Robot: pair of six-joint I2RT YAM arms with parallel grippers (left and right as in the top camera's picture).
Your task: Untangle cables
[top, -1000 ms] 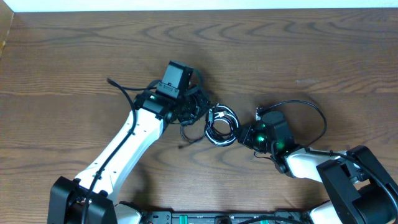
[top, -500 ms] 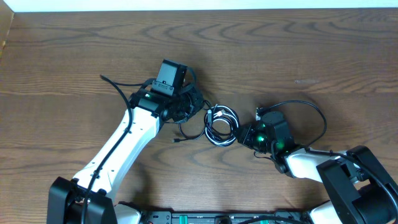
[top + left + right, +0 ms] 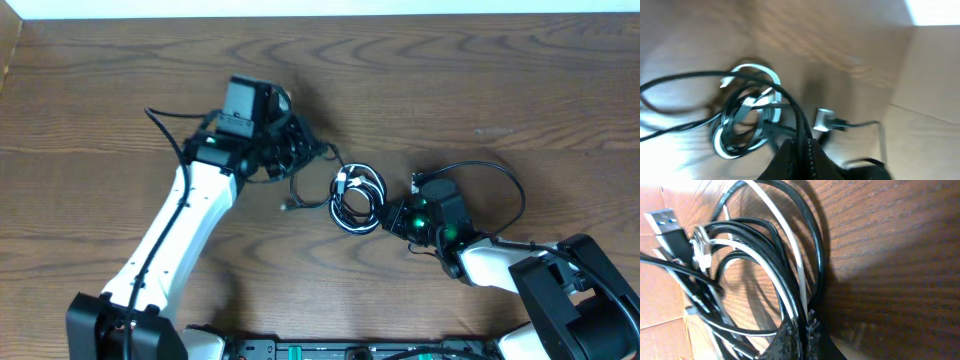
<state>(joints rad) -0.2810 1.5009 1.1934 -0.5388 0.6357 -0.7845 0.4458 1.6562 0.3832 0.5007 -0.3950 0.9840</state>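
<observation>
Gripping the tangle of cables (image 3: 358,198) from two sides, near the middle of the bench (image 3: 520,80), a little toward its near edge. Clamping the right fingers (image 3: 812,330) shut on black and white loops at the coil's right rim, anchoring it there. Pressing the left fingers (image 3: 790,161) together on one black strand (image 3: 795,112) leading off the coil toward the far left corner. Judging that strand's long axis as running from coil to left fingers, so favouring a draw along that line. Trailing a loose plug (image 3: 290,205) just left of the coil. Finding wide bare room toward the far and left edges, less toward the near edge, crowded by the arms.
</observation>
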